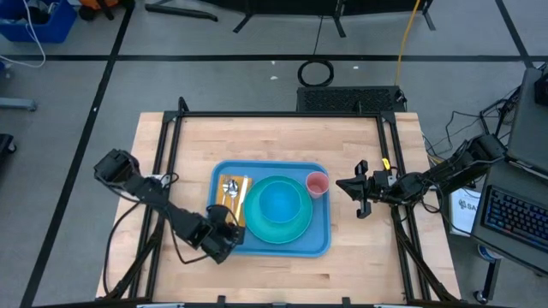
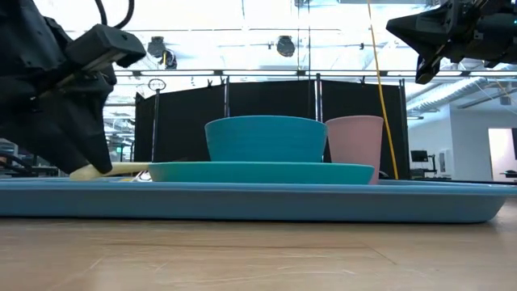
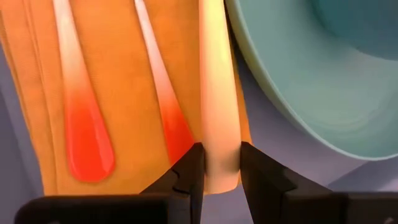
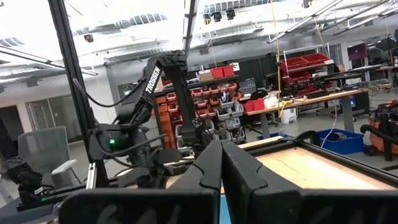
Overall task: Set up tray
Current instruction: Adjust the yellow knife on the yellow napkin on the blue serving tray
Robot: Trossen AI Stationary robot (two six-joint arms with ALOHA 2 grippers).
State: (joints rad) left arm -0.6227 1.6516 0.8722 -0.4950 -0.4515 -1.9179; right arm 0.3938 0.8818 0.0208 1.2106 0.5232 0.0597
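The light-blue tray (image 1: 321, 244) lies mid-table. On it stand a turquoise plate (image 1: 295, 229) with a blue bowl (image 1: 278, 203) and a pink cup (image 1: 317, 183). An orange napkin (image 3: 124, 74) at the tray's left bears two red-and-white utensil handles (image 3: 84, 134) and a cream handle (image 3: 217, 93) beside the plate (image 3: 298, 81). My left gripper (image 3: 221, 152) is at the tray's near left corner (image 1: 224, 233), shut on the cream handle. My right gripper (image 1: 341, 184) hangs shut above the table, right of the tray. My left gripper pinches the cream handle's near free end (image 3: 221, 171) between its two fingers, one on each long side. The fingers (image 3: 189, 171) slant down from the table's near side, roughly in line with the handle. The handle (image 2: 109, 170) runs about level over the napkin's edge beside the plate.
A black frame (image 1: 282, 114) rims the wooden table (image 1: 274, 278). Bare wood lies in front of the tray and to its right. Cables and a keyboard (image 1: 514, 214) sit beyond the table's right edge.
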